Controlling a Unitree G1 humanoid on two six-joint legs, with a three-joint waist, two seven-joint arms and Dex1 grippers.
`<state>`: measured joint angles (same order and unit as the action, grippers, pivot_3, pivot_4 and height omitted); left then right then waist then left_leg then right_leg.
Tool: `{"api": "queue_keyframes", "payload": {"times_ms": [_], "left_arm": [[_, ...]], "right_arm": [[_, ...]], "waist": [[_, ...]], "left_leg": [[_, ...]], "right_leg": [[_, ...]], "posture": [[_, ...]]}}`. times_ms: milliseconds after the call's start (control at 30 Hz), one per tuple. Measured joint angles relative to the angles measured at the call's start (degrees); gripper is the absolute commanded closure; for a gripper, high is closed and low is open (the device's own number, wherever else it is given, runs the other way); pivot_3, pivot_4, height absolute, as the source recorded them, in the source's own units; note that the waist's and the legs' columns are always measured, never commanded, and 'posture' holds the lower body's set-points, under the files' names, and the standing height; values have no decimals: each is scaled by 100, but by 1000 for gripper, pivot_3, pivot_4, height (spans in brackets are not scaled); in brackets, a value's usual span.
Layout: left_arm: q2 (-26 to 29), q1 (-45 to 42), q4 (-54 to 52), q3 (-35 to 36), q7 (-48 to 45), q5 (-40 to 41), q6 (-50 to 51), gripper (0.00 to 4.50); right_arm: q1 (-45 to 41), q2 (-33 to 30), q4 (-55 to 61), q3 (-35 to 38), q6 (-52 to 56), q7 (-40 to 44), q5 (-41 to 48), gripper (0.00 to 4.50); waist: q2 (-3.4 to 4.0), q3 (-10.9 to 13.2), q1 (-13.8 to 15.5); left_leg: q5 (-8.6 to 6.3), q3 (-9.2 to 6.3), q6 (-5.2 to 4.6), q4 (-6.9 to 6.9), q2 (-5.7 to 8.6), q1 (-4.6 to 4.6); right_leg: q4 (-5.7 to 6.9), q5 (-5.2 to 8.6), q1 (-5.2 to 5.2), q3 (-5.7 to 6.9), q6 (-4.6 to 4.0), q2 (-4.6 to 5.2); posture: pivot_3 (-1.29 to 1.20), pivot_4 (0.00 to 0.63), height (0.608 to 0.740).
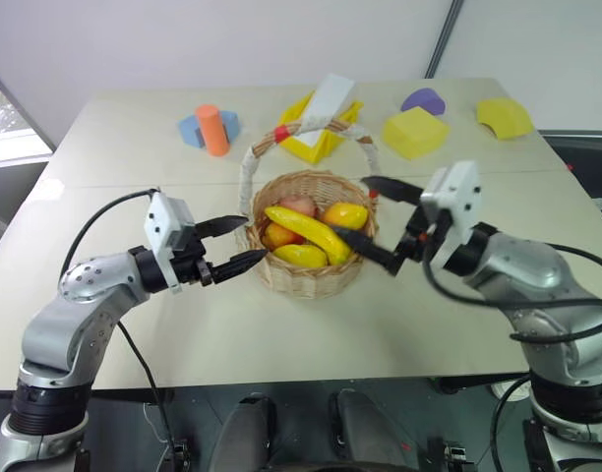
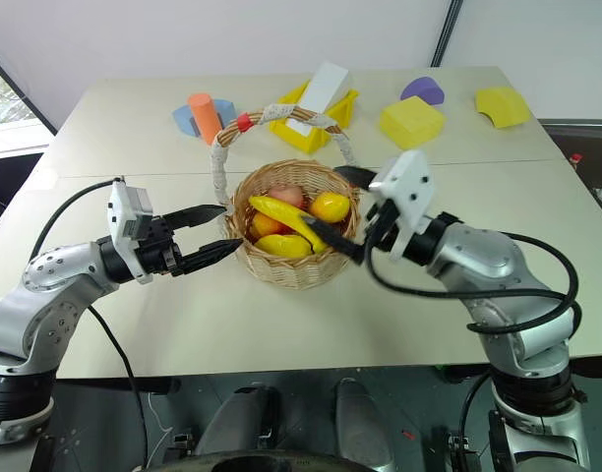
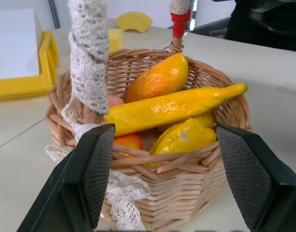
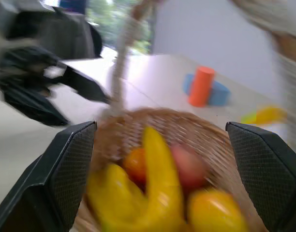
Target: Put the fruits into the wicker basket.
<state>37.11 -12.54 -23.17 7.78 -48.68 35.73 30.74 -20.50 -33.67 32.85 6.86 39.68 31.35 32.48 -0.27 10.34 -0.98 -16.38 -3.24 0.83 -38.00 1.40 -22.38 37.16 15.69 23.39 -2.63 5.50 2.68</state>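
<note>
Wicker basket [image 1: 306, 270] rim sits between both spread claws.

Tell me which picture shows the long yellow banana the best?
The left wrist view: the banana lies close and sharp across the other fruits in the wicker basket, its full length showing. Both eye views show it small from above, lying slantwise in the basket. The right wrist view shows it near but smeared.

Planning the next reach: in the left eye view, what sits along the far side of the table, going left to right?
Orange cylinder in front of a blue block → yellow bin holding a white box → yellow foam block with a purple piece behind it → curved yellow foam block.
</note>
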Motion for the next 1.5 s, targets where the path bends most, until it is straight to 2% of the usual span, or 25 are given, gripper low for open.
{"api": "queue_keyframes", "payload": {"times_ms": [167,200,300,467,500,667,800,1033,1200,1433,1500], "left_arm": [[-32,-125,61,-29,-21,-3,-9,961],[-42,-130,61,-34,-20,-4,-10,961],[-79,-130,60,-35,-7,-5,-10,961],[-100,-128,57,-35,20,-6,-10,961],[-102,-128,57,-34,21,-6,-11,961],[-120,-142,47,-34,32,-10,-26,961],[-139,-224,51,-57,26,-10,-25,961],[-293,-378,85,-315,-5,-13,-26,961],[-413,-460,110,-488,7,-22,-31,961],[-469,-553,115,-512,25,-26,-42,961],[-472,-552,127,-519,26,-29,-43,961]], "right_arm": [[-70,576,-1046,-50,-281,-587,-499,52],[-104,689,-1212,-97,-355,-637,-552,287],[-194,932,-1466,-146,-516,-633,-585,1417],[-319,1027,-1472,-155,-580,-642,-578,4086],[-325,1013,-1472,-149,-550,-663,-591,4470],[-324,1007,-1301,-19,-483,-822,-485,4470],[-325,753,-1342,401,-553,-1092,-653,4470],[-307,-78,-2979,1826,-1224,-1976,-1459,4470],[-341,-161,-3833,2183,-1770,-2210,-1701,4470],[-365,-164,-4083,2226,-1936,-2178,-1741,1089],[-211,-165,-3998,2326,-1955,-2164,-1732,1089]], "waist": [[0,0,-4],[1,0,-6],[1,1,5],[1,1,10],[1,1,11],[1,1,14],[2,1,36],[2,1,31],[11,2,-74],[13,1,-82],[13,1,-67]], "left_leg": [[0,1,0,2,-1,-2],[0,2,0,2,-1,-3],[0,1,0,3,-1,-4],[0,1,0,3,0,-4],[0,1,0,3,0,-5],[0,0,0,3,0,-6],[0,0,0,3,3,-8],[-1,3,-1,4,10,-8],[0,26,-3,5,-6,6],[0,24,-3,0,-4,5],[0,22,-4,0,-4,4]], "right_leg": [[1,0,6,-2,0,-3],[2,0,6,-2,0,-3],[2,0,7,-1,0,-3],[1,0,6,-1,0,-2],[1,0,6,-1,0,-2],[1,0,8,-1,0,-1],[0,0,7,-1,0,2],[-4,0,5,-2,0,4],[9,0,5,-19,0,-16],[12,0,2,-19,1,-15],[10,0,2,-19,1,-14]], "posture": [[0,150,740],[0,150,740],[0,150,740],[0,150,740],[0,150,740],[0,150,740],[0,150,740],[0,150,740],[0,150,740],[0,150,740],[0,150,740]]}}
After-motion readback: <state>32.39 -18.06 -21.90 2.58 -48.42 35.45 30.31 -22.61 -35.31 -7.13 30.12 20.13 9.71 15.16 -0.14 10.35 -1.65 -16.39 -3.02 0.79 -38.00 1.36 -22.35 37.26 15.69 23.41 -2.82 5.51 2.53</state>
